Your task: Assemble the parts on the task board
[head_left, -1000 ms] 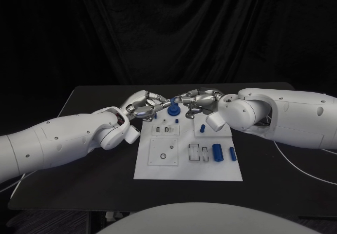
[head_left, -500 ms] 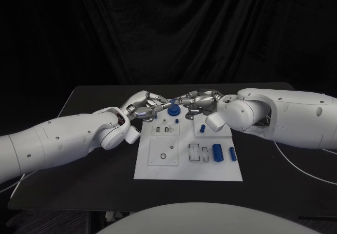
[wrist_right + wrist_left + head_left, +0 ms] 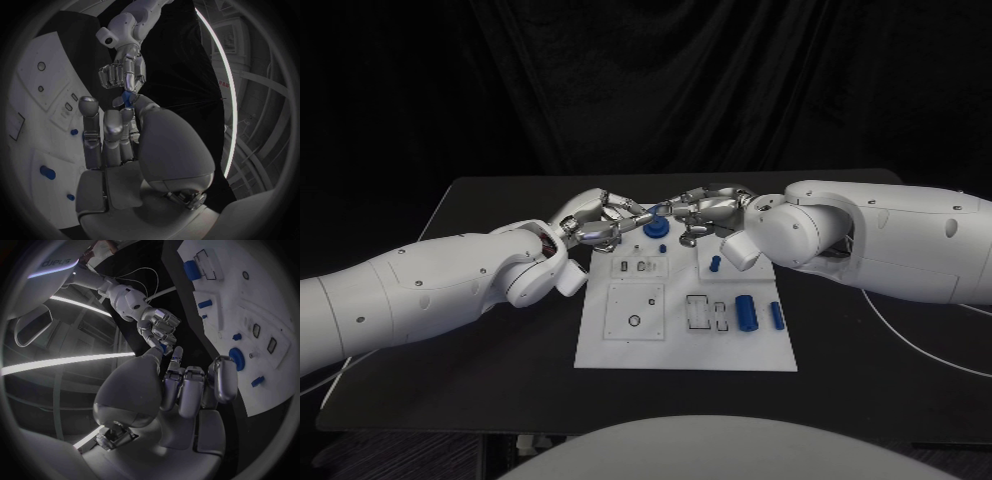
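Broadly, the task board [image 3: 687, 345] is the biggest item: a flat white plate lying in the middle of the black table [image 3: 488, 330]. It looks rigid and slick-faced, so it would likely slide if pushed from the side.

Next in size, the two hands meet above the board's far edge. The left hand [image 3: 596, 222] and the right hand [image 3: 704, 211] point at each other, fingertips nearly touching. Both wrist views show a small blue part [image 3: 127, 97] caught between the tips of the two hands. Whether one hand alone carries it or both share it cannot be told. The remaining fingers of each hand are curled in, close together.

On the board, a round blue knob [image 3: 655, 229] stands near the far edge, just below the meeting fingertips. Two blue cylinders [image 3: 747, 313] lie side by side toward the right, and a small blue peg [image 3: 715, 264] stands between them and the knob.

Handling judgement: the parts look like hard, light plastic, smooth and prone to slipping. The pinched piece is tiny; hold it across its sides with fingertips, lightly. The cylinders would roll; take them across the middle.
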`<state>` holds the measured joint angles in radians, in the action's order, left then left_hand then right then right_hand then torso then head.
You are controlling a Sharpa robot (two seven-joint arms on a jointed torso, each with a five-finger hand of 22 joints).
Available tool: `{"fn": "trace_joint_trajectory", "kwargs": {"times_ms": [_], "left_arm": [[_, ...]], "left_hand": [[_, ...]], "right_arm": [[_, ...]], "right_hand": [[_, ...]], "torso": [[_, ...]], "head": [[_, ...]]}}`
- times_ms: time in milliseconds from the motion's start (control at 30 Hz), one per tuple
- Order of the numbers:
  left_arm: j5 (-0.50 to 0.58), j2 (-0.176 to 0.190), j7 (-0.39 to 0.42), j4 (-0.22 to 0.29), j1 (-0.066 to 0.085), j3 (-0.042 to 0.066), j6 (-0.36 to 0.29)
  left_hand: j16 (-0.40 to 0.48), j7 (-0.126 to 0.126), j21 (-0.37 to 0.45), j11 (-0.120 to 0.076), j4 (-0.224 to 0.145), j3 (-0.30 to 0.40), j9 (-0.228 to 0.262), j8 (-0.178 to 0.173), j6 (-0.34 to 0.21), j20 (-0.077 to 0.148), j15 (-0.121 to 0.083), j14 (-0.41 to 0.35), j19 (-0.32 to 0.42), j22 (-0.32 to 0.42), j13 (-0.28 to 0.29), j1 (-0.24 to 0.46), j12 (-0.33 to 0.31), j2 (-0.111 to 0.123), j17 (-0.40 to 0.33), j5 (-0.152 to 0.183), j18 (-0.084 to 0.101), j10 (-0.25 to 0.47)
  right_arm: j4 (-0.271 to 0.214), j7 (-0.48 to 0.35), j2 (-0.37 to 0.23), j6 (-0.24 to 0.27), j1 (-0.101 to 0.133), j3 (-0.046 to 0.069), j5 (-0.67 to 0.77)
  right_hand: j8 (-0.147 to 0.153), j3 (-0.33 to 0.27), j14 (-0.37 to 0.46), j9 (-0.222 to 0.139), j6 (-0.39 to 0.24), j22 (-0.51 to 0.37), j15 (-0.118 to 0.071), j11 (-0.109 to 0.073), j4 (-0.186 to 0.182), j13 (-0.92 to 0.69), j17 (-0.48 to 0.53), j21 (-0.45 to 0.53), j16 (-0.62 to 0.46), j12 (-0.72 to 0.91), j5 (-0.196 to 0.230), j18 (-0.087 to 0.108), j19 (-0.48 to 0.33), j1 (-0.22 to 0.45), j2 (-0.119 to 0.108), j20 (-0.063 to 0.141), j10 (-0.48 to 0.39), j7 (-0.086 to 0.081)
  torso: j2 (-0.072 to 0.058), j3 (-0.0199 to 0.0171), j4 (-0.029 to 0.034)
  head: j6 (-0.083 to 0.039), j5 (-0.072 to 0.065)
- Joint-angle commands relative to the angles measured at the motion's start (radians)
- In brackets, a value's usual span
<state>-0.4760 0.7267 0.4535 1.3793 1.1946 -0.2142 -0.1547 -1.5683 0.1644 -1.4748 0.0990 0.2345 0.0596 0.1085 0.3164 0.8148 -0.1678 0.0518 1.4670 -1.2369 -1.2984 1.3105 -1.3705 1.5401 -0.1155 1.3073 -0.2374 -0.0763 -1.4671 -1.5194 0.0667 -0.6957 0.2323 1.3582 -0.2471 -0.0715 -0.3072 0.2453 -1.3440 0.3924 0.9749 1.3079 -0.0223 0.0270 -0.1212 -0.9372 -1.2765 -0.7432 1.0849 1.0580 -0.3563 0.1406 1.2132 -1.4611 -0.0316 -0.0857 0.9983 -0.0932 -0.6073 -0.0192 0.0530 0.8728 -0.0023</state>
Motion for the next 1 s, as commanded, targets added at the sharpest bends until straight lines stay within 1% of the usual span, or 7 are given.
{"fn": "trace_joint_trajectory", "kwargs": {"times_ms": [33,367,667,833,867,967,1000], "left_arm": [[0.003,-0.008,0.009,0.006,0.0,0.003,0.027],[0.003,-0.008,0.01,0.001,-0.001,0.003,0.038],[0.003,-0.007,0.014,-0.003,-0.003,0.003,0.046],[0.003,-0.007,0.014,-0.005,-0.003,0.003,0.05],[0.003,-0.008,0.014,-0.006,-0.003,0.003,0.051],[0.003,-0.009,0.015,-0.006,-0.004,0.003,0.055],[0.003,-0.009,0.015,-0.006,-0.004,0.003,0.056]], "left_hand": [[-0.003,-0.003,0.004,-0.006,0.002,-0.008,0.002,0.006,-0.008,0.005,-0.004,0.104,0.003,0.0,0.233,0.003,-0.004,-0.003,0.263,0.005,0.005,-0.057],[-0.003,0.002,0.008,-0.002,0.038,-0.045,0.007,0.018,-0.027,0.002,-0.001,0.104,0.009,0.004,0.228,0.039,-0.012,-0.001,0.263,0.074,0.004,-0.047],[-0.003,0.003,0.01,0.0,0.047,-0.055,0.008,0.019,-0.033,0.001,0.001,0.104,0.015,0.008,0.221,0.051,-0.021,-0.002,0.263,0.078,0.003,-0.034],[-0.003,0.003,0.011,0.0,0.044,-0.057,0.008,0.021,-0.037,0.0,0.002,0.104,0.016,0.008,0.216,0.047,-0.029,-0.005,0.263,0.059,0.003,-0.024],[-0.003,0.003,0.011,0.0,0.041,-0.057,0.009,0.022,-0.038,0.0,0.002,0.104,0.016,0.007,0.216,0.043,-0.03,-0.006,0.263,0.051,0.003,-0.024],[-0.003,0.001,0.012,-0.002,0.022,-0.047,0.011,0.028,-0.036,0.0,0.001,0.104,0.017,0.007,0.216,0.017,-0.03,-0.011,0.263,-0.002,0.002,-0.023],[-0.003,0.001,0.012,-0.002,0.022,-0.047,0.011,0.028,-0.036,0.0,0.001,0.104,0.017,0.007,0.216,0.017,-0.03,-0.011,0.263,-0.002,0.002,-0.023]], "right_arm": [[-0.007,0.03,0.011,-0.023,-0.005,0.0,0.007],[0.001,0.049,0.012,-0.027,-0.005,0.0,0.023],[0.003,0.073,0.011,-0.026,-0.005,0.0,0.039],[0.003,0.078,0.012,-0.029,-0.005,0.0,0.04],[0.003,0.078,0.012,-0.029,-0.005,0.0,0.04],[0.003,0.077,0.012,-0.029,-0.005,0.0,0.04],[0.004,0.076,0.012,-0.029,-0.005,0.0,0.04]], "right_hand": [[-0.006,-0.005,0.008,0.12,0.004,0.059,-0.002,0.002,0.001,0.002,0.001,0.008,-0.003,-0.004,0.0,0.007,-0.006,-0.006,0.006,0.0,-0.008,0.0],[-0.013,-0.004,0.01,0.124,-0.001,0.058,-0.002,0.003,0.005,0.006,0.003,0.013,-0.006,-0.004,-0.006,0.008,-0.008,-0.015,0.007,-0.001,-0.012,-0.002],[-0.021,-0.004,0.012,0.127,-0.007,0.055,-0.001,0.005,0.009,0.012,0.005,0.025,-0.008,-0.006,-0.016,0.01,-0.014,-0.023,0.007,-0.001,-0.018,-0.005],[-0.022,-0.004,0.013,0.127,-0.008,0.054,-0.001,0.005,0.009,0.014,0.005,0.026,-0.009,-0.007,-0.017,0.01,-0.014,-0.024,0.007,-0.001,-0.019,-0.005],[-0.022,-0.004,0.013,0.127,-0.008,0.054,-0.001,0.005,0.009,0.015,0.005,0.027,-0.009,-0.007,-0.017,0.01,-0.015,-0.024,0.007,-0.001,-0.02,-0.006],[-0.022,-0.004,0.013,0.127,-0.009,0.054,0.0,0.005,0.008,0.014,0.006,0.029,-0.009,-0.007,-0.017,0.01,-0.016,-0.023,0.007,-0.001,-0.02,-0.006],[-0.022,-0.004,0.013,0.127,-0.009,0.054,0.0,0.005,0.008,0.014,0.006,0.029,-0.009,-0.007,-0.017,0.01,-0.016,-0.023,0.007,-0.001,-0.02,-0.006]], "torso": [[0.0,-0.0003,0.0],[0.001,0.0001,0.0001],[0.0,0.0004,0.0005],[0.0,0.0008,0.0003],[0.0,0.0007,0.0003],[0.001,0.001,0.0002],[0.001,0.001,0.0004]], "head": [[0.0,-0.002],[0.0,-0.002],[0.0,-0.003],[0.0,-0.003],[0.0,-0.003],[0.0,-0.003],[0.0,-0.003]]}}
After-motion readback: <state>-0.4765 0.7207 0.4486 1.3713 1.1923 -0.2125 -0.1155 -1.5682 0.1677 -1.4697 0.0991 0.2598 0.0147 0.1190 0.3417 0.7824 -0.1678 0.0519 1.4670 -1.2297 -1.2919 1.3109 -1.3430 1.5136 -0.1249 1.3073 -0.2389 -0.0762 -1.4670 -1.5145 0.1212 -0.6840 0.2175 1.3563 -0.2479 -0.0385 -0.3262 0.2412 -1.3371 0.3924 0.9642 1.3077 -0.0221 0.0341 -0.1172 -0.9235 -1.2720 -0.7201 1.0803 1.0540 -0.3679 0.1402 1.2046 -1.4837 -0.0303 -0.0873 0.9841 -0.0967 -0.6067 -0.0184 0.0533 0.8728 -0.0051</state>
